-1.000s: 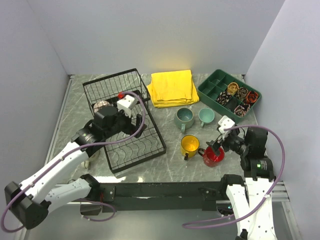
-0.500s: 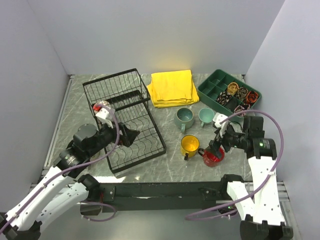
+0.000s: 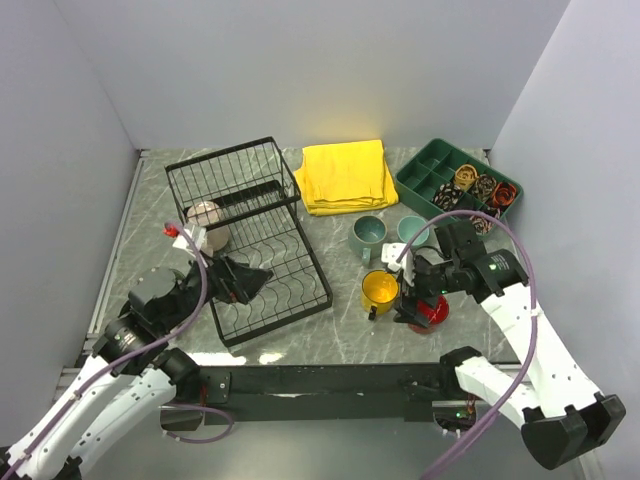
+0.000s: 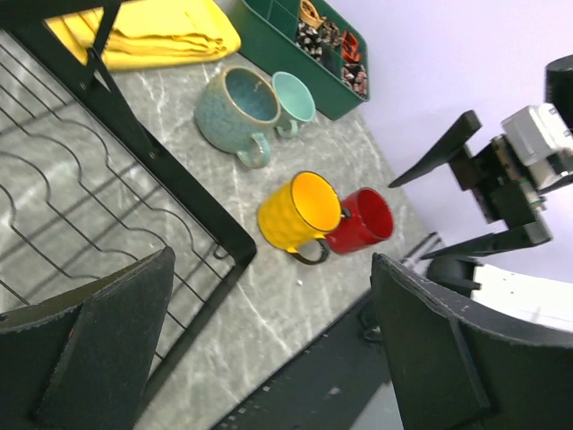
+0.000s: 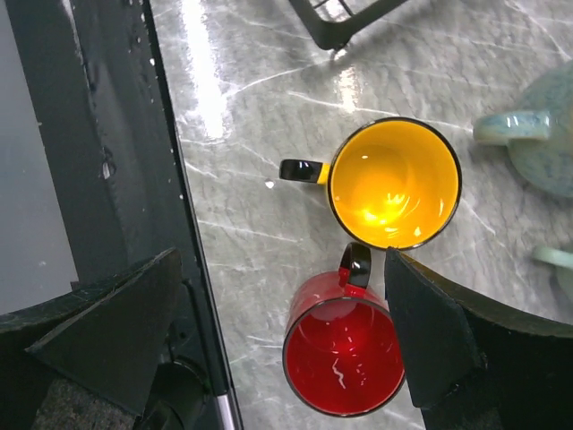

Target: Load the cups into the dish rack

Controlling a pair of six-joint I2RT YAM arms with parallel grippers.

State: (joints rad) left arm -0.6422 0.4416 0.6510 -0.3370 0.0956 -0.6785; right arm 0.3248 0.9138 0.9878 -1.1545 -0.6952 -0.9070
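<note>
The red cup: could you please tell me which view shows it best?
The right wrist view: the red cup is seen close from above, rim, inside and handle clear. The left wrist view shows it smaller and obliquely. In the top external view the right gripper partly covers it.

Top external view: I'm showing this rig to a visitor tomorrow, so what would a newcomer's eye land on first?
The bright yellow cloth at the back of the table jumps out first, beside the big black dish rack on the left. Next come the yellow cup and red cup, side by side near the front, with the right gripper open over the red one.
</note>
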